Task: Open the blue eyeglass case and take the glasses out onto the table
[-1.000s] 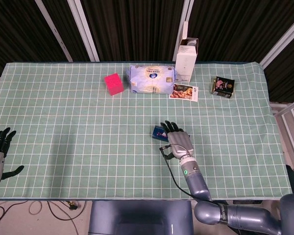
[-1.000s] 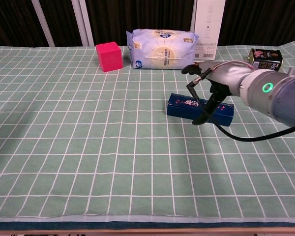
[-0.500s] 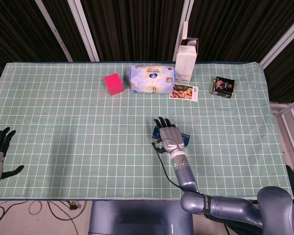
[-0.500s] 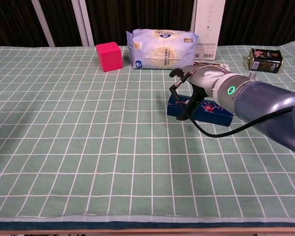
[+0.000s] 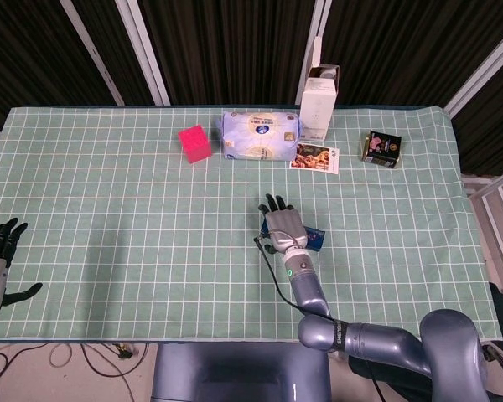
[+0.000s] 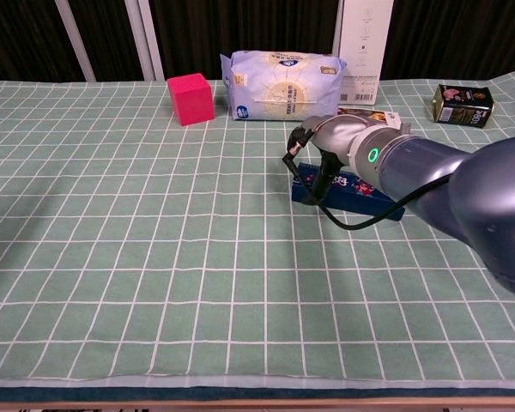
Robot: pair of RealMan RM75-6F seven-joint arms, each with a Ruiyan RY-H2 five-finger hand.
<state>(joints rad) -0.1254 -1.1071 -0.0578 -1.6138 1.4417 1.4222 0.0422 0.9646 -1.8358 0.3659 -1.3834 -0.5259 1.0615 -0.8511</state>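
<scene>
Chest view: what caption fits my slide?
Right hand over the closed blue eyeglass case on the checked table.

The blue case (image 6: 350, 194) with a floral lid lies flat and closed mid-table, partly hidden under my right hand (image 5: 283, 227).

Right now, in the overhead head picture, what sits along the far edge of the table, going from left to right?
Pink cube → blue-and-white soft pack → printed card, lying flat in front of the tall white box → small dark tin.
</scene>
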